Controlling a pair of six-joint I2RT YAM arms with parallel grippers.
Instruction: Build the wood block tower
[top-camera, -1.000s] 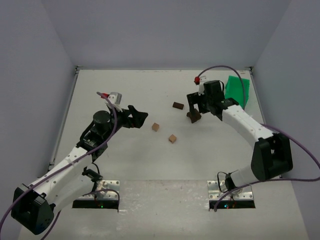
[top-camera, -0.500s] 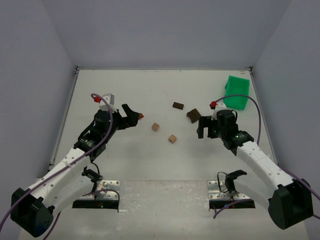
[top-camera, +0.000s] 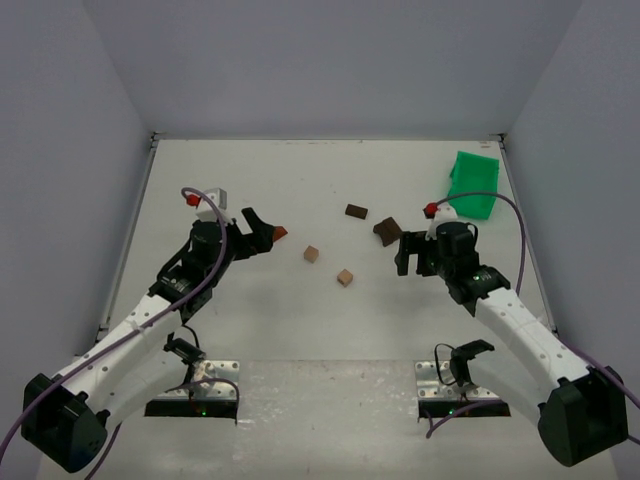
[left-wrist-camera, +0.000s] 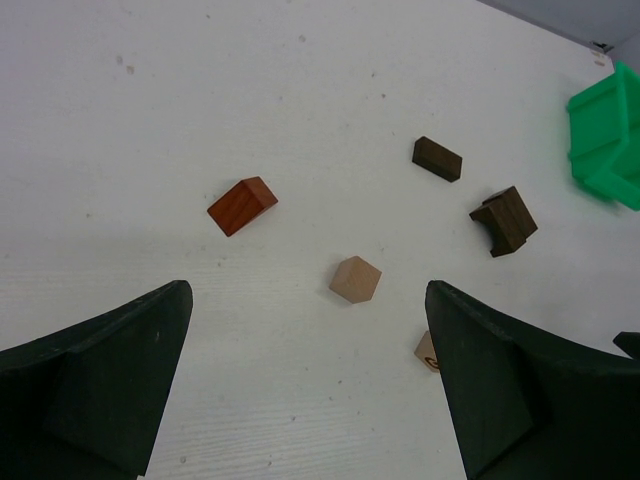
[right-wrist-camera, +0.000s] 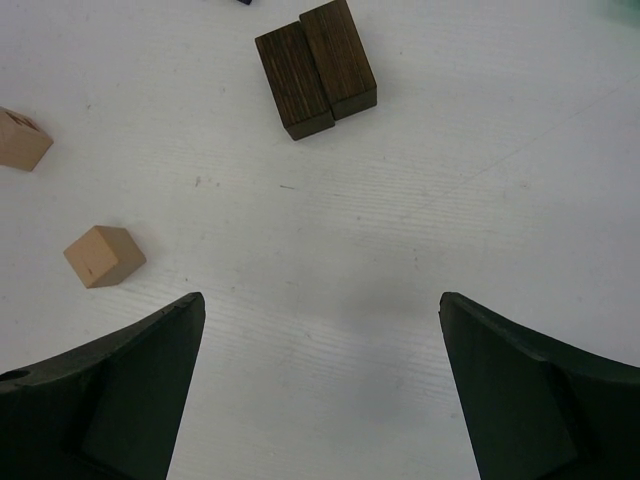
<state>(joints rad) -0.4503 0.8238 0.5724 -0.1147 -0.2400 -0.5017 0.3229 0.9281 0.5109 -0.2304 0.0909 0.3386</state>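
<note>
Six small wood blocks lie on the white table; none is stacked. A reddish-brown block (top-camera: 281, 232) (left-wrist-camera: 242, 206) lies just ahead of my left gripper (top-camera: 264, 232) (left-wrist-camera: 306, 292), which is open and empty. Two tan cubes (top-camera: 311, 254) (top-camera: 345, 277) lie mid-table; one tan cube (left-wrist-camera: 355, 279) is ahead of the left jaws. A flat dark brown block (top-camera: 356, 211) (left-wrist-camera: 437, 158) lies farther back. Two dark brown blocks lie side by side ahead of my right gripper (top-camera: 404, 255) (right-wrist-camera: 321, 298), which is open and empty.
A green plastic bin (top-camera: 472, 185) (left-wrist-camera: 608, 140) stands at the far right of the table. Grey walls close the table (top-camera: 300, 320) at the back and both sides. A tan cube (right-wrist-camera: 104, 256) lies left of the right gripper's left finger.
</note>
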